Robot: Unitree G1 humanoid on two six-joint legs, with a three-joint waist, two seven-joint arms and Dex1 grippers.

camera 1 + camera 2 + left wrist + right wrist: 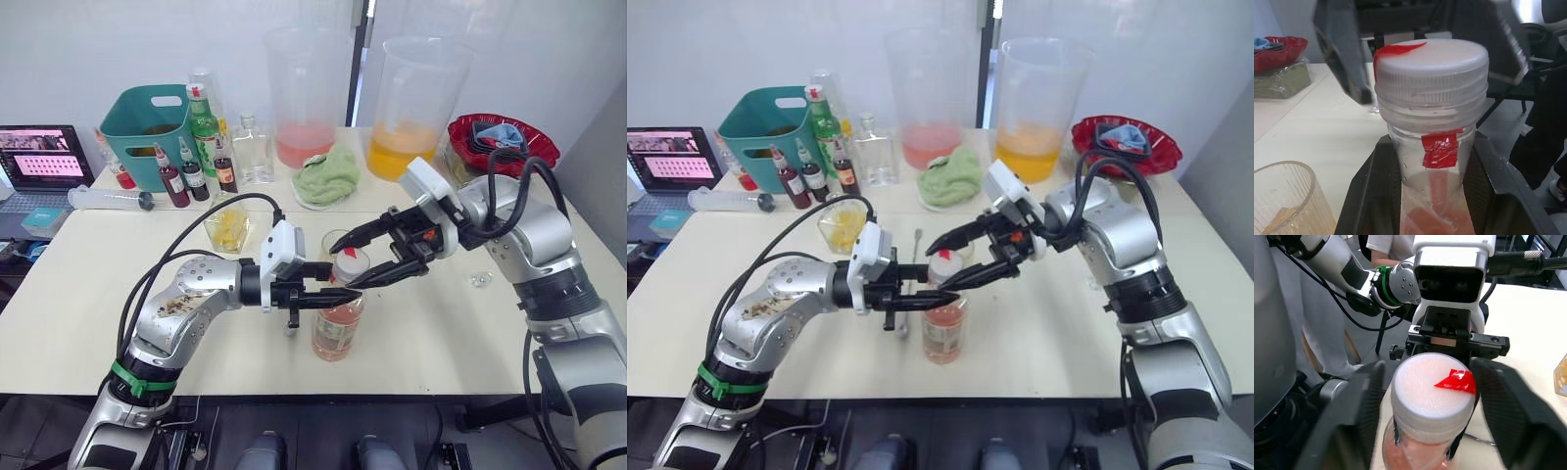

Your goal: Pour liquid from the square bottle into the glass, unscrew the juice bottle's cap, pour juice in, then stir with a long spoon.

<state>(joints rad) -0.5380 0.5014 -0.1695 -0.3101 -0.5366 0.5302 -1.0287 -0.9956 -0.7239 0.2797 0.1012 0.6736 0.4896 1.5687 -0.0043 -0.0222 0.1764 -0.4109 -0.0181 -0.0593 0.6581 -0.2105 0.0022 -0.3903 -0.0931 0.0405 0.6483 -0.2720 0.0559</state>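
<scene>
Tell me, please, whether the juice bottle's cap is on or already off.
On. The white cap sits on the neck of the juice bottle, with the right gripper open around it, fingers apart.

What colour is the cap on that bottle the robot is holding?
White, with a strip of red tape across it; the cap shows best in the left wrist view.

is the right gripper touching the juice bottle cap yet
Apart. The right wrist view shows the right gripper open, with gaps between both fingers and the cap.
</scene>
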